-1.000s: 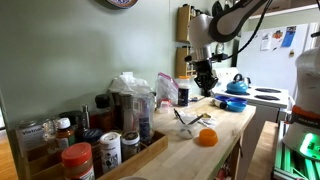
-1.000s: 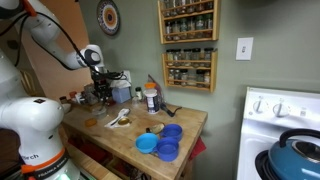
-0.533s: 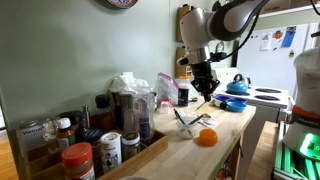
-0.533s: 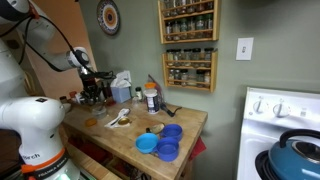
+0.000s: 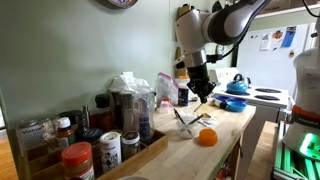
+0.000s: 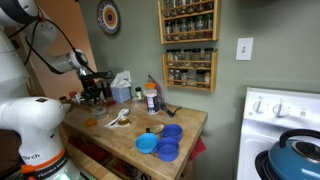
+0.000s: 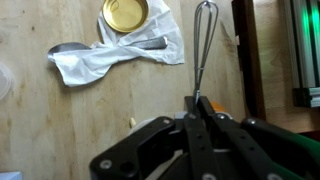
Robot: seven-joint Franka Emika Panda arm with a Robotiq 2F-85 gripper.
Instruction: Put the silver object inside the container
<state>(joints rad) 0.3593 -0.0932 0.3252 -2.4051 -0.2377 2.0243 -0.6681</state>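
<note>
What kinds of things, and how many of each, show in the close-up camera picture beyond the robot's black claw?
whisk: 1
spoon: 1
white cloth: 1
round yellow tin: 1
Total: 4
Not counted: a pale thing cut off at the left edge, too little of it showing to name.

I see the slim silver whisk (image 7: 203, 45) over the wooden counter (image 7: 60, 120), outside the low clear container (image 5: 187, 126) nearby.

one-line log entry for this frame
phase: holding | gripper: over counter, jaws look shut, whisk held | whisk: held over counter beside container, not inside
</note>
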